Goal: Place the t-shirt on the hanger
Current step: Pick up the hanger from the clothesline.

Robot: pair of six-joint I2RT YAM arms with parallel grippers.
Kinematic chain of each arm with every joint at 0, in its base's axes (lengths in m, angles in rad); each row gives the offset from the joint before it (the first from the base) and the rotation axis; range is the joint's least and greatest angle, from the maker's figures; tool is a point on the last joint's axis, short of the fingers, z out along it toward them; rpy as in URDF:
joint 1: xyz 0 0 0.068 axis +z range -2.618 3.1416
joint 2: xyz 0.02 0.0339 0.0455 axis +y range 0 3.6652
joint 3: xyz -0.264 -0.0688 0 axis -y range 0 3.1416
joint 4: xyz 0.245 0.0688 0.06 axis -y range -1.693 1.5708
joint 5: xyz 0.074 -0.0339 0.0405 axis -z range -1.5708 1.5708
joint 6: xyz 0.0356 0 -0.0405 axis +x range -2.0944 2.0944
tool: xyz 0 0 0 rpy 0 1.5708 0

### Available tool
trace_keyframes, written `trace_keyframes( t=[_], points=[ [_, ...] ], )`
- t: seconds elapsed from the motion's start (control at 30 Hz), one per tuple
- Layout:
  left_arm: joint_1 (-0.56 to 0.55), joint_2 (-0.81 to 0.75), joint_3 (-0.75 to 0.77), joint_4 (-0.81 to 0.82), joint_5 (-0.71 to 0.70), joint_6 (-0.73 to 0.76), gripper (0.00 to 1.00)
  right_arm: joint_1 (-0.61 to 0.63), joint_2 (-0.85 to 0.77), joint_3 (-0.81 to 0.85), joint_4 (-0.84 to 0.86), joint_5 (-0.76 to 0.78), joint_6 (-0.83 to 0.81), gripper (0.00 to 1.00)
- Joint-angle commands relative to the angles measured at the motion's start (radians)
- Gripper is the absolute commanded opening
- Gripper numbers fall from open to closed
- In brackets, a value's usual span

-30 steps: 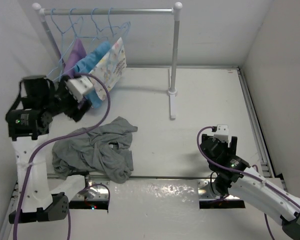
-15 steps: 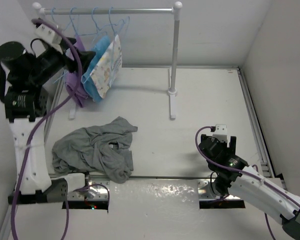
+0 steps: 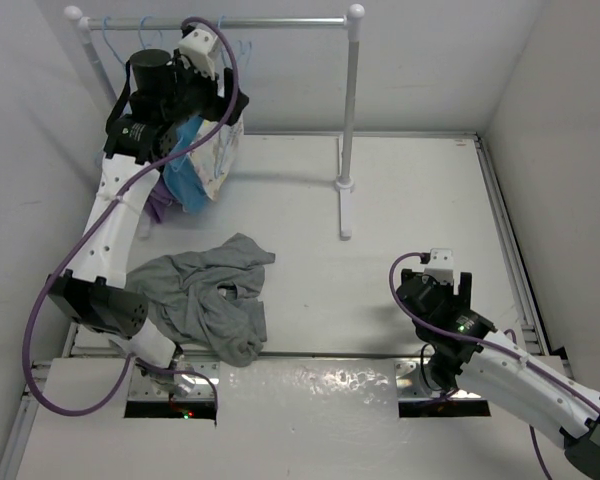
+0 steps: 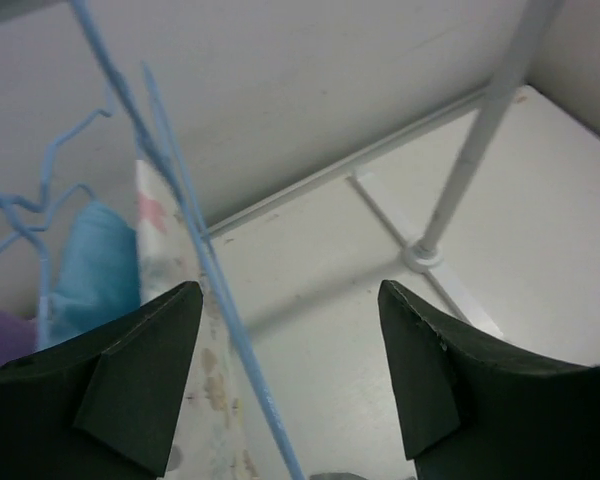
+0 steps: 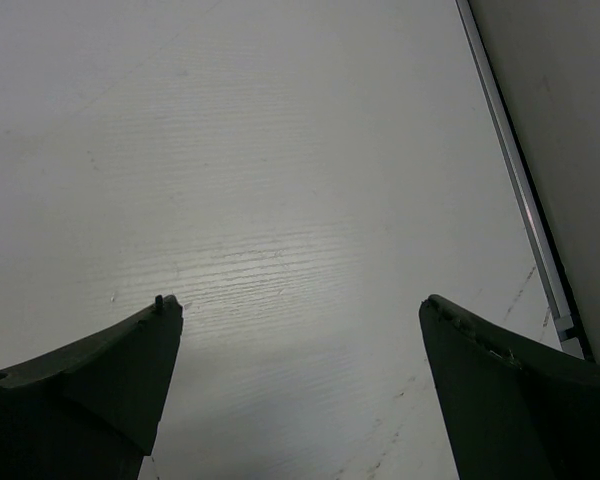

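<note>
Left gripper: you have it raised to the middle of the rack, claw spread. A wire runs between the fingers, nearer the left one, and neither finger seems to touch it. I judge this is the reach for a hanger, grip not yet made.
Hanger: thin light-blue wire slanting down through the gap, hung beside others of its kind so you can lift it off the rail.
Hung cloths: the purple cloth, blue cloth and patterned cloth crowd just below your wrist. A careless close could catch the patterned one.
T-shirt: crumpled grey heap on the table, near the left arm's base and well apart from the rack. Nothing holds it.
Right gripper: parked low over bare table on the right, claw spread wide and empty, clear of the left arm's work.
Rack: white rail on two posts along the back.
Table: flat matt white, with a shiny metal strip at the near edge.
Room: plain white walls close in on the left, back and right.
</note>
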Motion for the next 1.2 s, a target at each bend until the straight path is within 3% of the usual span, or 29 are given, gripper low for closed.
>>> trace_keyframes(
  t=[0.0, 0.37, 0.77, 0.87, 0.9, 0.93, 1.17],
  points=[
    [0.0, 0.018, 0.075, 0.052, -0.177, 0.021, 0.68, -0.002, 0.001, 0.017, 0.03, 0.006, 0.001, 0.99],
    [-0.04, 0.092, 0.052, 0.071, -0.181, 0.062, 0.64, -0.002, 0.003, 0.017, 0.03, 0.006, 0.003, 0.99],
    [-0.041, 0.147, 0.037, 0.067, -0.267, 0.052, 0.35, -0.002, 0.0, 0.015, 0.029, 0.004, 0.001, 0.99],
    [-0.043, 0.134, 0.014, 0.081, -0.28, 0.042, 0.21, -0.002, -0.002, 0.015, 0.029, 0.002, 0.001, 0.99],
    [-0.041, 0.129, 0.011, 0.081, -0.292, 0.038, 0.06, -0.003, -0.002, 0.015, 0.03, 0.002, 0.001, 0.99],
    [-0.041, 0.12, 0.009, 0.085, -0.302, 0.033, 0.0, -0.003, -0.002, 0.015, 0.03, 0.001, 0.001, 0.99],
    [-0.041, 0.051, 0.04, 0.091, -0.297, 0.027, 0.0, -0.002, 0.003, 0.017, 0.03, 0.002, 0.001, 0.99]
  ],
)
